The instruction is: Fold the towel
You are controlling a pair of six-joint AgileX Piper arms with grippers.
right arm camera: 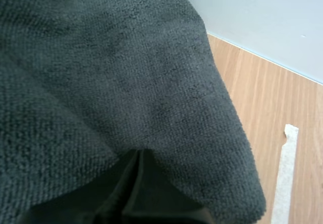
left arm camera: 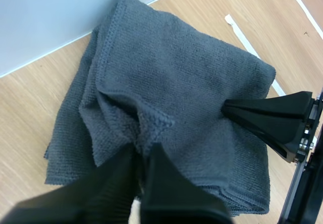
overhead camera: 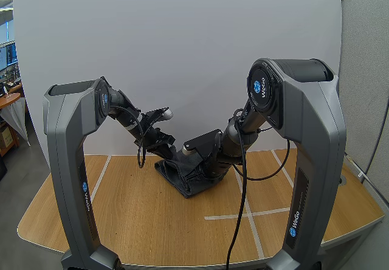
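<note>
**At the towel (left arm camera: 192,82), one pinch and one press on grey cloth**

At the towel's rumpled middle, our left gripper (left arm camera: 144,152) had its two fingers drawn almost together. A raised ridge of the cloth was caught between their tips, and creases ran outward from that spot. Opposite it, on the towel's other side, our right gripper (right arm camera: 139,153) showed as one narrow dark wedge with its fingers closed against each other. Its tips were sunk into the pile, and as far as we could see they only pressed on the cloth there. From the left wrist view we saw that same wedge touching the towel's surface near a rounded corner, well apart from the left gripper's pinch.

Around both tools, the towel was dark grey and lay doubled in several layers, with stacked hems showing along one side. It rested on the wooden table (overhead camera: 152,221), and from above it sat between our two arms with one corner pointing toward the arms' bases. Beyond the towel, a white wall panel (left arm camera: 45,17) met the tabletop close to the cloth's far edge. Beside the towel, on the right gripper's side, a strip of white tape (right arm camera: 285,173) lay flat on the wood, near the cloth but not touching it.
</note>
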